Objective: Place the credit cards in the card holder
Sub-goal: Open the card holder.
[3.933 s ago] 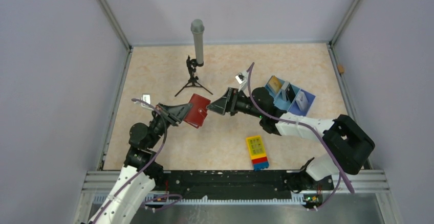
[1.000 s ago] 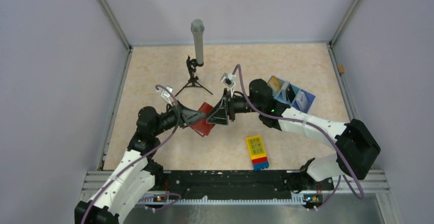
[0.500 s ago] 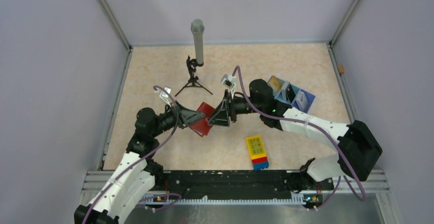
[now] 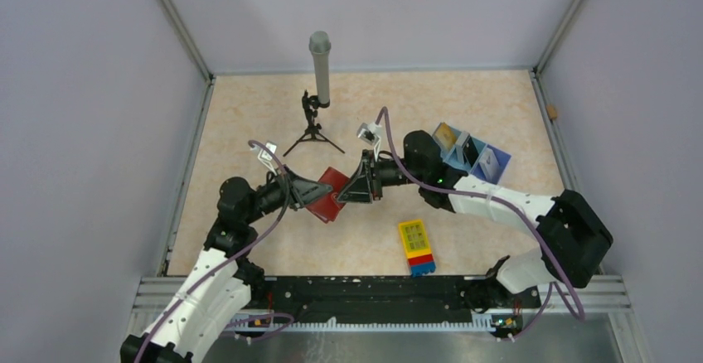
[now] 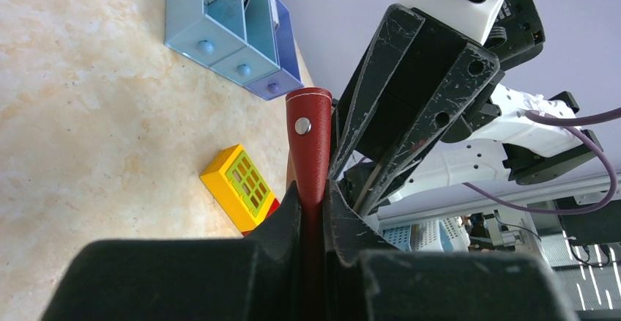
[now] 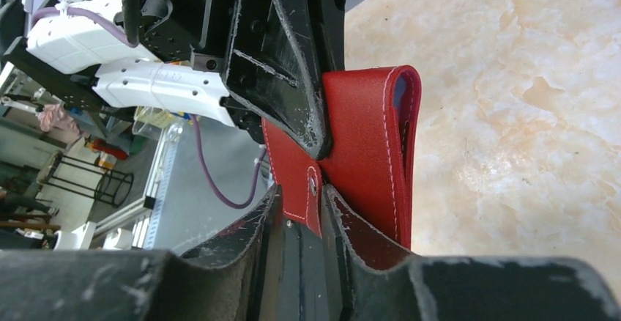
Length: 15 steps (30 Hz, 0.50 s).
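The card holder (image 4: 330, 195), a dark-red wallet, is held on edge above the table's middle. My left gripper (image 4: 319, 193) is shut on its folded body (image 5: 309, 145). From the right, my right gripper (image 4: 348, 191) meets it, jaws pinched on the little red closure tab (image 6: 300, 182) with its snap stud. The wallet's main flap (image 6: 366, 145) hangs beside the right finger. The credit cards stand in the light-blue tray: a yellow-gold one (image 4: 446, 137) and a pale one (image 4: 491, 161) show; a dark one is hard to make out.
The light-blue three-compartment tray (image 4: 461, 169) sits at the right back, also in the left wrist view as tray (image 5: 220, 39). A yellow, red and blue block (image 4: 416, 247) lies front right. A grey microphone on a small tripod (image 4: 318, 89) stands behind the wallet.
The right gripper's jaws have narrowed onto the closure tab. Both arms and the wallet have barely shifted in the last second; earlier the wallet was carried at about the same height, a little farther back.
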Each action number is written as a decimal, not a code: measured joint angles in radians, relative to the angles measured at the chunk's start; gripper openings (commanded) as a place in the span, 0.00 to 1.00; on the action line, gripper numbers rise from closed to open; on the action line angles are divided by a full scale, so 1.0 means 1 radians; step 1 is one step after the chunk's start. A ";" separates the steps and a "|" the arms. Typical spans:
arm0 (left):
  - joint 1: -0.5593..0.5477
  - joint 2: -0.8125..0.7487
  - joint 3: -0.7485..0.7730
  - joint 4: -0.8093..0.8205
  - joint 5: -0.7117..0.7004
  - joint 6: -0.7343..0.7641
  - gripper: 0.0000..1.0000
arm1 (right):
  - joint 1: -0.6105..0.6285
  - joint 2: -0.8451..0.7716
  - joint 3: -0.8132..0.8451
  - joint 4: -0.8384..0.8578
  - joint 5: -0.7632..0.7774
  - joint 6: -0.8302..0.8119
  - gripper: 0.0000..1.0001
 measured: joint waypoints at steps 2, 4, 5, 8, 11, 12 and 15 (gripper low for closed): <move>0.000 0.000 -0.010 0.003 0.005 0.000 0.00 | 0.000 0.008 -0.013 0.016 0.001 0.007 0.08; 0.000 0.000 -0.019 0.006 0.010 -0.002 0.00 | 0.000 0.016 -0.019 0.021 0.005 0.007 0.00; 0.001 0.000 -0.023 0.008 0.011 -0.003 0.00 | -0.001 0.021 -0.019 0.020 0.008 0.008 0.00; 0.001 0.000 -0.028 0.008 0.003 -0.011 0.00 | -0.001 0.027 -0.019 0.021 0.012 0.006 0.00; 0.001 -0.002 -0.029 0.000 -0.014 -0.023 0.00 | -0.001 0.027 -0.019 0.021 0.013 -0.005 0.00; 0.001 -0.006 -0.029 -0.011 -0.024 -0.024 0.00 | -0.001 0.027 -0.019 0.018 0.012 -0.012 0.00; -0.005 -0.012 -0.029 -0.060 -0.064 -0.023 0.00 | 0.003 0.027 -0.015 -0.002 0.005 -0.040 0.00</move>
